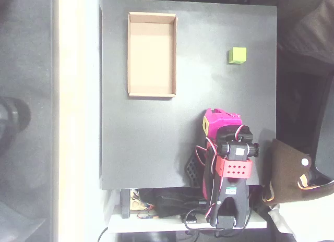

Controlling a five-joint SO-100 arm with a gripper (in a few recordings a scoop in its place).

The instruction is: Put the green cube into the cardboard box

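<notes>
In the overhead view the green cube [237, 55] sits alone on the dark table, toward the far right. The cardboard box [152, 94] lies at the far left with its long side running away from the arm, and its tan floor is bare. My magenta gripper [220, 118] is held out in front of the arm's base, a little nearer than the table's middle. It is well short of the cube and slightly left of it. From above its jaws are folded under the magenta body, so their state does not show. Nothing is seen held.
The dark table [156, 148] ends close to the right of the cube. A brown object [287, 169] lies off the table at the right, beside the arm's base. Cables and a board [167, 208] sit behind the near edge.
</notes>
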